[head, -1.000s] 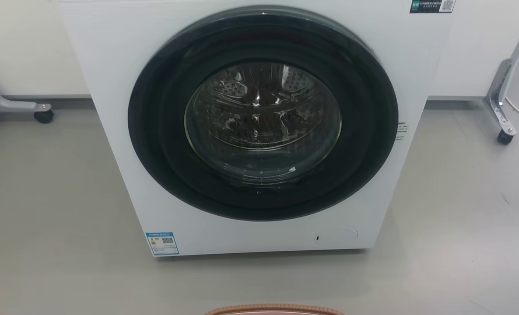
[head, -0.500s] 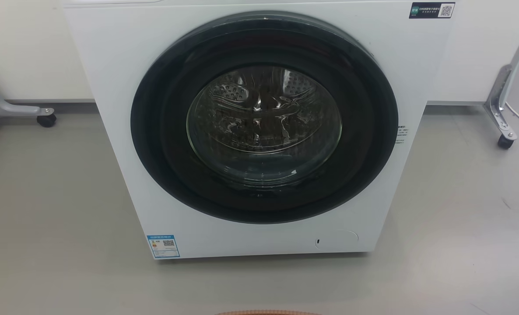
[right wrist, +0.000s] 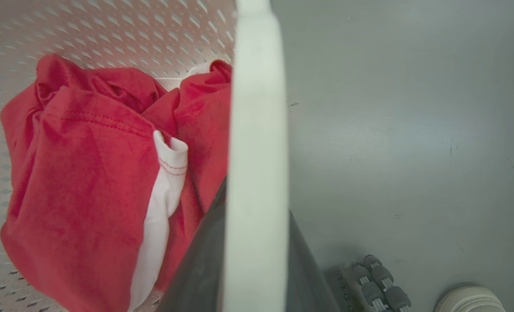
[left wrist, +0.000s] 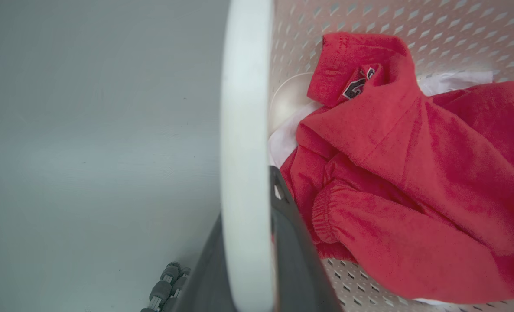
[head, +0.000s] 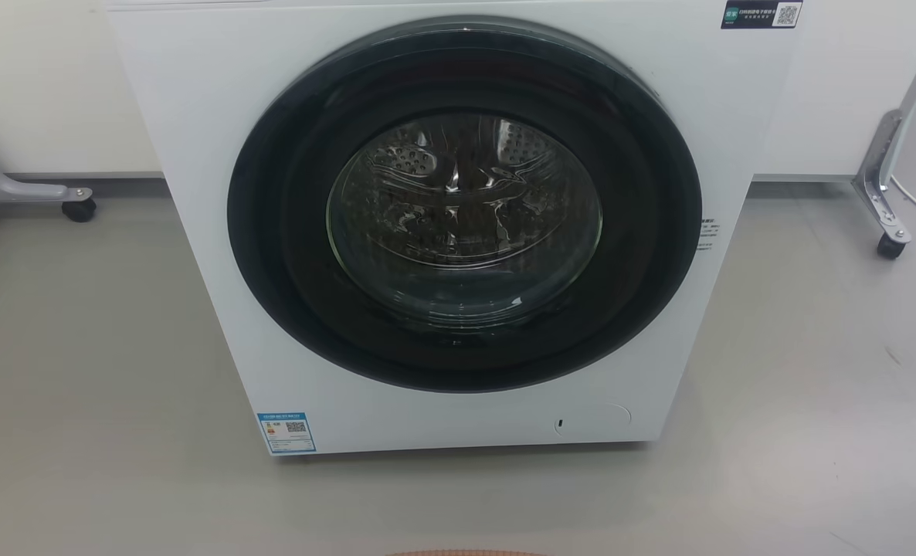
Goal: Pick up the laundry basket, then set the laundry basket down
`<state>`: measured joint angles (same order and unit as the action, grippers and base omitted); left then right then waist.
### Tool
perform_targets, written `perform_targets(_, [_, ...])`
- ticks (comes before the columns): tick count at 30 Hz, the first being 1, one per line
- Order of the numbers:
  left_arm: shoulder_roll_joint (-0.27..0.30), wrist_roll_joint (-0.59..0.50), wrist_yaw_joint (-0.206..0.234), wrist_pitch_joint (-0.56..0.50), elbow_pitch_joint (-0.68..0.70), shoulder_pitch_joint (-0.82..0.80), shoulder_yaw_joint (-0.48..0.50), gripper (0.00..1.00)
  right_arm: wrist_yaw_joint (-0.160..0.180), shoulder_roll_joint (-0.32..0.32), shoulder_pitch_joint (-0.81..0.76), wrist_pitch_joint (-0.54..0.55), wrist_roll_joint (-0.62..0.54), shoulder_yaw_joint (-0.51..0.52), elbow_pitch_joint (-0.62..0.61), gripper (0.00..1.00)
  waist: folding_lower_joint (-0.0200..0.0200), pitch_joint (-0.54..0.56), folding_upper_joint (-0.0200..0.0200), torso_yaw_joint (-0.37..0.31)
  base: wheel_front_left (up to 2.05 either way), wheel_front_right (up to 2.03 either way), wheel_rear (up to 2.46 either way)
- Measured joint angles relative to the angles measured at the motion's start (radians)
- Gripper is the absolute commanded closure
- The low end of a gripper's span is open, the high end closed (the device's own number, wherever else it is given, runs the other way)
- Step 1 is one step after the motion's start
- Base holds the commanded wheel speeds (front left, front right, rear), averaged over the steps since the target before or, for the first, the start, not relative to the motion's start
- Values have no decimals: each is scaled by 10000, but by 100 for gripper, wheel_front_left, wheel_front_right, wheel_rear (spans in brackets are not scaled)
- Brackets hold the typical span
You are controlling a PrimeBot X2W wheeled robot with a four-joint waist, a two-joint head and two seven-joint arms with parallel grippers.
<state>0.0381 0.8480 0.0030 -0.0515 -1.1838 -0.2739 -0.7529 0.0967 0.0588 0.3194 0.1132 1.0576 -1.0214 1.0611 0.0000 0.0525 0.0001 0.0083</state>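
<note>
Both jaws clamp handles of the laundry basket; seemingly aloft.

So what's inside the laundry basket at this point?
A red garment takes up most of the laundry basket, with white cloth showing at its edges. Anything beneath them, and most of the basket's floor, is covered.

The cream, perforated laundry basket holds red clothes.

You have the washing machine dead ahead blocking the middle, open floor on both its sides, wheeled frame legs back by the wall, and red clothes crowding the laundry basket.
</note>
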Motion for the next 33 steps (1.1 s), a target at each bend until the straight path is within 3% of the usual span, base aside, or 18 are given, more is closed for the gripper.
perform_targets(20, [4, 188, 111, 59, 50, -72, -58, 100, 33, 4, 334, -104, 357, -313, 81, 100, 0, -429, 0, -73, 0, 0, 0])
perform_targets(33, [73, 307, 238, 372, 215, -1779, 207, 100, 88, 0, 2394, -499, 267, -219, 357, 100, 1, -1631, 0, -73, 0, 0, 0])
